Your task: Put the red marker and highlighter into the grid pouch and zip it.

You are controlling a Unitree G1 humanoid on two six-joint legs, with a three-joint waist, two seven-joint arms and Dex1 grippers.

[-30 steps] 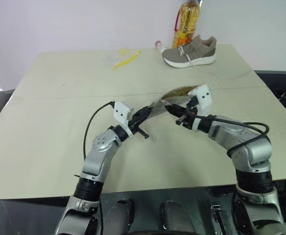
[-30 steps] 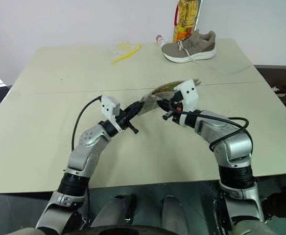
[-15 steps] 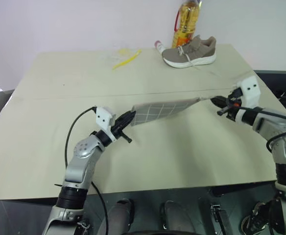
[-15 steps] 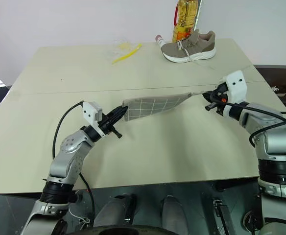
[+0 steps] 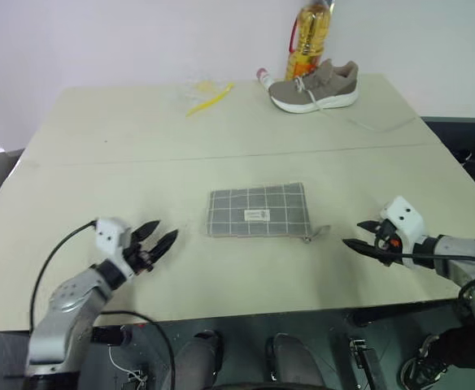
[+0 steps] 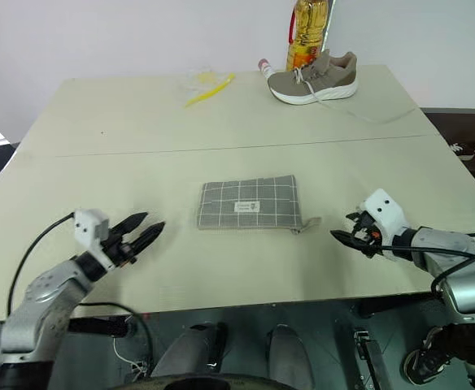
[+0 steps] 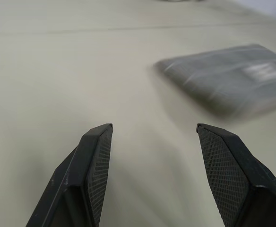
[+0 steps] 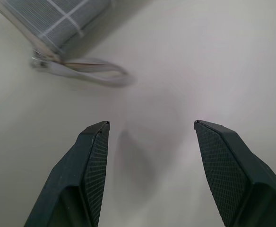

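The grid pouch lies flat in the middle of the table, grey with white lines, its white label up and its zipper pull strap trailing off the near right corner. My left gripper hovers open to the left of it near the front edge, with nothing between its fingers. On the other side my right gripper is open too, a short way right of the strap and apart from it. The red marker and the highlighter are out of view.
At the table's far edge stand a beige shoe, a bottle of yellow oil and a red-capped white tube. A long thin yellow object lies at the far middle. A seam crosses the tabletop.
Both grippers held the pouch stretched in the air between them. They have opened and swung apart toward the near edge, and the pouch now lies flat on the table.
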